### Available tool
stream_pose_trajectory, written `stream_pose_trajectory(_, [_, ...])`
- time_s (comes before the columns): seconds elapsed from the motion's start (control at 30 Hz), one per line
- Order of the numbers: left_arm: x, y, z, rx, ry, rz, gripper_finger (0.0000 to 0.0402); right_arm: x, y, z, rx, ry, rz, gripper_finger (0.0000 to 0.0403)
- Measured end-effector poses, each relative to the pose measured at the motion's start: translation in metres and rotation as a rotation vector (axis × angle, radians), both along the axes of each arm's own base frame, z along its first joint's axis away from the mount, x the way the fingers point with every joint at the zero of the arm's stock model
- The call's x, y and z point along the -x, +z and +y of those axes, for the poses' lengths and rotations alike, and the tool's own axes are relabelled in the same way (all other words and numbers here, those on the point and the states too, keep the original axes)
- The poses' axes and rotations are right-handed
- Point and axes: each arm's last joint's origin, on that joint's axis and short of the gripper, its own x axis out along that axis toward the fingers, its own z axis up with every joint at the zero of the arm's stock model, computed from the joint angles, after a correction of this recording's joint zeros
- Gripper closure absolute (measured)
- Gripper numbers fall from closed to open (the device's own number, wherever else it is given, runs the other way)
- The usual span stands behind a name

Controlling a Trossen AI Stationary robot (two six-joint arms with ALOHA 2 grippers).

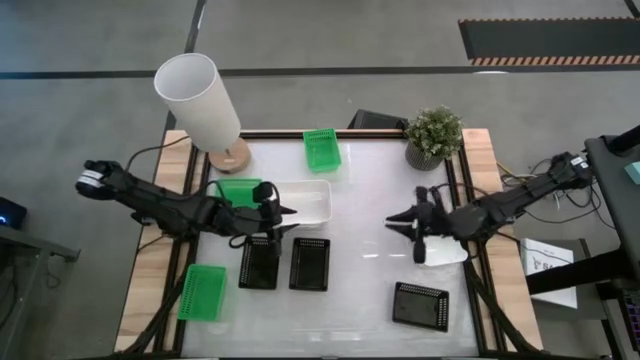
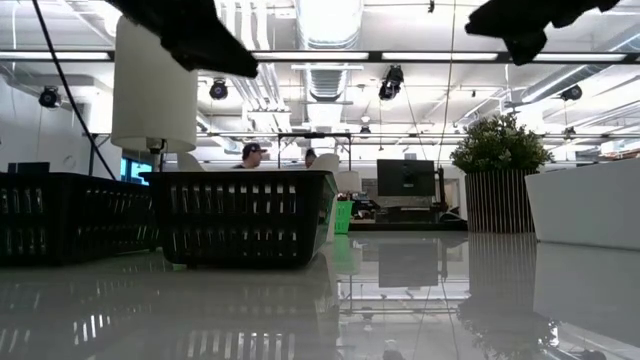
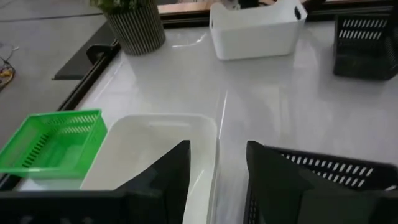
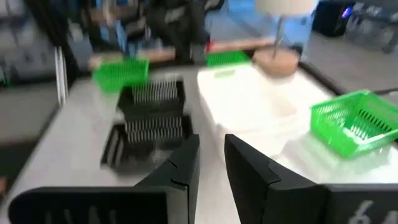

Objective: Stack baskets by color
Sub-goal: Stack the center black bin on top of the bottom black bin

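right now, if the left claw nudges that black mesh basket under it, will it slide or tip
The black mesh basket would probably slide: it sits low and flat on a glossy white table. Its open mesh walls suggest light plastic, so it may skid or twist. The left claw hovers near it.

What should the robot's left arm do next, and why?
Probably lower the left gripper a little onto the nearest black basket and close on its rim. The gripper hovers open and empty, between the white basket and that black basket. A second black basket sits right beside it, so stacking those two looks like the shortest job. The right gripper is moving over the right side of the table.
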Motion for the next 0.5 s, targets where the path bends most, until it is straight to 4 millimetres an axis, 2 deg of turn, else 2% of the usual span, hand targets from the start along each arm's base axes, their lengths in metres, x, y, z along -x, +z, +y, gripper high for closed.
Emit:
stream_pose_trajectory(0.13, [0.004,-0.007,0.001,0.004,0.003,0.006,0.0261,-0.016,0.010,0.008,0.025,0.010,0.065,0.0335])
stream_pose_trajectory(0.23, [0.006,-0.008,0.002,-0.009,0.003,0.003,0.0261,-0.031,0.009,0.015,0.052,0.015,0.129,0.0335])
stream_pose_trajectory(0.5, [0.011,0.005,0.007,-0.192,0.074,-0.045,0.0261,-0.078,0.009,0.037,0.094,0.044,0.209,0.0335])
